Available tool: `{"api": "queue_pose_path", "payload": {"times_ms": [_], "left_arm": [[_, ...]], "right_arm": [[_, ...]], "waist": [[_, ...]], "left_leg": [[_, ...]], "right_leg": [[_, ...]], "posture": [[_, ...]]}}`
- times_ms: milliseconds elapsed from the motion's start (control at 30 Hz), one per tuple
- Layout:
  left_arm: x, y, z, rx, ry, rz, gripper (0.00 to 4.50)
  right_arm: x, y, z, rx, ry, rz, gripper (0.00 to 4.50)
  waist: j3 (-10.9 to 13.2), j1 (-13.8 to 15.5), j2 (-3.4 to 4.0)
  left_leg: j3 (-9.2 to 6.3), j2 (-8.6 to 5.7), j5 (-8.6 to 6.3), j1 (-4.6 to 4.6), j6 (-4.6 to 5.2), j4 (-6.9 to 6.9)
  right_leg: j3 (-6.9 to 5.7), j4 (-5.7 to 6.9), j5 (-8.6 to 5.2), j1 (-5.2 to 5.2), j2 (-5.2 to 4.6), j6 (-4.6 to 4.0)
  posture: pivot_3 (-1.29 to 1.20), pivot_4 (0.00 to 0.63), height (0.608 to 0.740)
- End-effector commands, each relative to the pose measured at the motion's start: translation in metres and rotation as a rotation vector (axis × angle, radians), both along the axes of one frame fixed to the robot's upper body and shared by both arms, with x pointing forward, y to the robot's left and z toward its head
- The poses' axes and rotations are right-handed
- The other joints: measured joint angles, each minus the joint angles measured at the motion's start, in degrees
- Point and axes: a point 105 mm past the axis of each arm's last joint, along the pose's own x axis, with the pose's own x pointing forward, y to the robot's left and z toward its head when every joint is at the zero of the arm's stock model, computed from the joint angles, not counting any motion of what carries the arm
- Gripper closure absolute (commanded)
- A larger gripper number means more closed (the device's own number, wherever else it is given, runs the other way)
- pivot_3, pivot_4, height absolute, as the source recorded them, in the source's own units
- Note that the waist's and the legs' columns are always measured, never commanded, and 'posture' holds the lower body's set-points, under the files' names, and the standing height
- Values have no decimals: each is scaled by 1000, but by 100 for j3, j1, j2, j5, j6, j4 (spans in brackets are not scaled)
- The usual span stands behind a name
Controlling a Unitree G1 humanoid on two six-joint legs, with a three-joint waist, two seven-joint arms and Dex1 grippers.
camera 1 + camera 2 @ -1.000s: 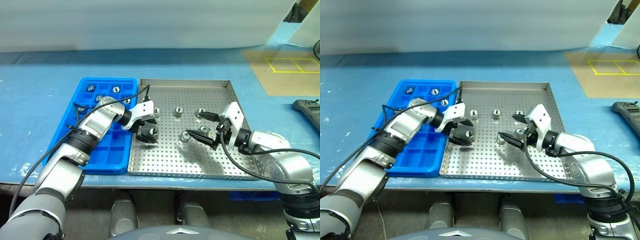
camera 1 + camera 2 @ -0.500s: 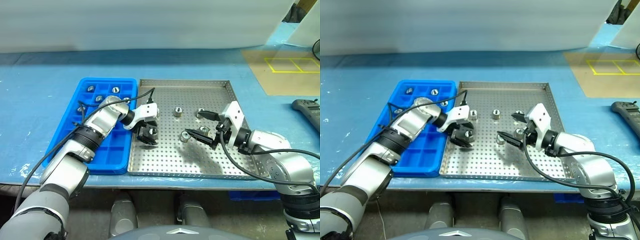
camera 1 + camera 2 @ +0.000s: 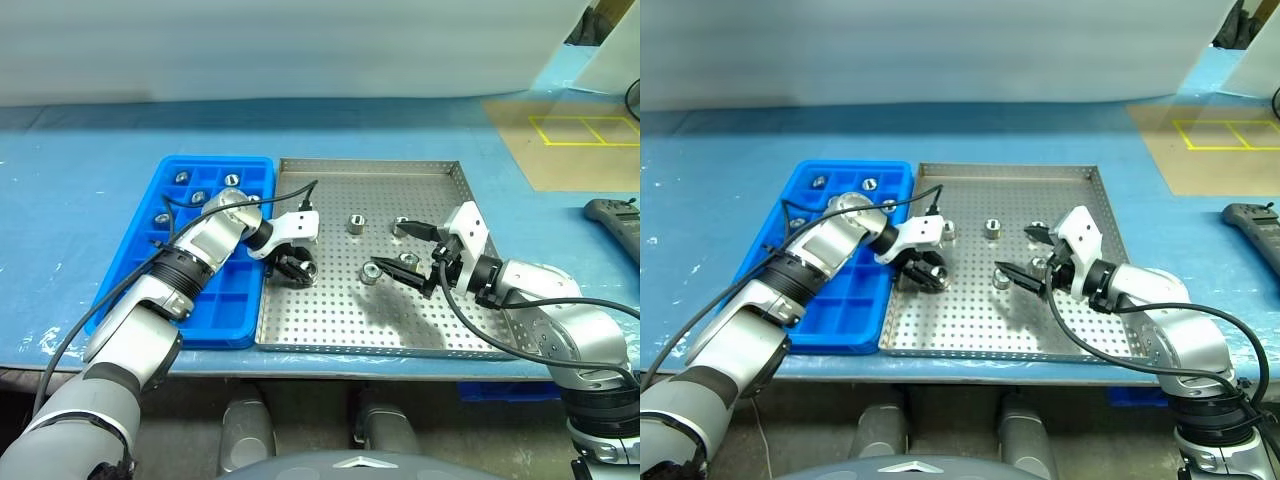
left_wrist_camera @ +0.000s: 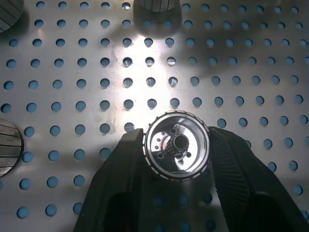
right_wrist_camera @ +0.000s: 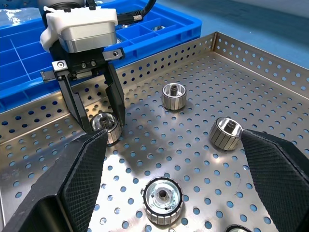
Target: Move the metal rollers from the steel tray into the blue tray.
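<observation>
The steel tray (image 3: 400,320) lies mid-table with the blue tray (image 3: 215,310) against its left side. My left gripper (image 3: 303,267) is down near the steel tray's left edge, shut on a metal roller (image 4: 176,145) that stands upright on the perforated floor. The right wrist view shows that same roller (image 5: 106,126) between the left fingers. My right gripper (image 3: 392,250) hovers open over the tray's middle, holding nothing. Loose rollers lie around it at the front (image 3: 370,272), at the back (image 3: 355,223) and beside the upper finger (image 3: 403,224). Several rollers (image 3: 198,197) sit in the blue tray's far compartments.
A black handheld device (image 3: 615,215) lies at the table's right edge. A brown board with yellow tape squares (image 3: 585,130) is at the back right. A white sheet runs along the back. The steel tray's front strip holds no rollers.
The left gripper's fingers have closed on the roller at the steel tray's left side, and its wrist turned a little. The right arm has stayed still.
</observation>
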Motion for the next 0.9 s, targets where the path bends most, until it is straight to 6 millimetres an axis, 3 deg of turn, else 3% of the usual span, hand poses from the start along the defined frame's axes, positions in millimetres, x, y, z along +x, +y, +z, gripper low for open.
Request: {"api": "queue_pose_path", "payload": {"times_ms": [33,200,367,667,900], "left_arm": [[0,4,1,39,-14,-16,2815],[-1,4,0,32,-9,-22,2815],[3,-7,24,-134,-23,25,2815],[0,5,42,-211,-17,88,2815],[0,27,54,-249,-42,189,2815]], "right_arm": [[-3,6,15,16,-57,28,0],[-2,7,15,20,-58,26,0],[-1,7,15,21,-56,26,0],[2,13,17,23,-54,62,0],[4,24,15,20,-44,118,0]], "waist": [[0,0,0],[0,-1,0],[1,1,1],[5,4,8],[10,7,15]], "left_leg": [[0,0,0,1,0,0],[0,0,0,9,0,-1],[0,0,0,7,0,-2],[1,0,1,10,-2,-21],[1,0,2,12,-3,-23]], "right_leg": [[0,0,0,1,0,0],[0,-1,0,8,0,0],[0,-2,0,8,-1,0],[-1,-9,-2,7,0,-2],[-2,-9,-3,6,0,-2]], "posture": [[-113,150,740],[-113,150,740],[-110,150,740],[-75,150,740],[-25,150,740]]}}
